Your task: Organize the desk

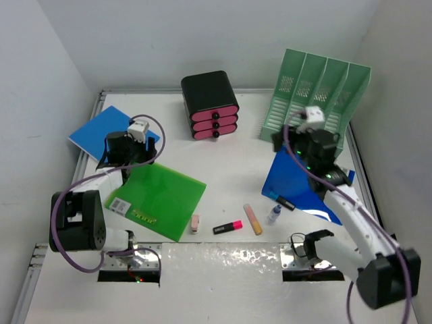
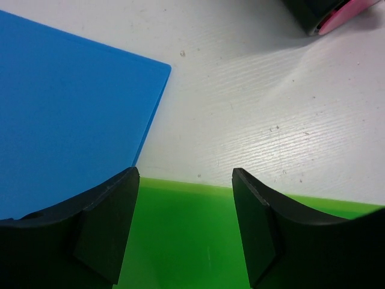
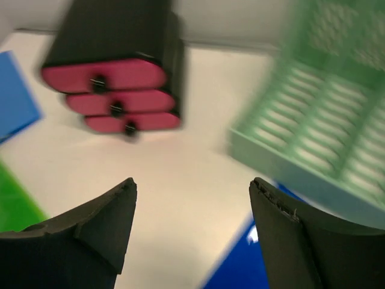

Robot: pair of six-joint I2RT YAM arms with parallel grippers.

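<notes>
1. Your white worktop carries a drawer unit and a green rack at the back.
2. You see a blue folder, a green folder and a navy folder.
3. Near the front lie an eraser, a pink marker, an orange stick and a bottle.

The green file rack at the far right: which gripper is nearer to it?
Right. The right gripper is just in front of the green file rack; the left gripper is far across the desk, at the green folder's far edge.
</notes>
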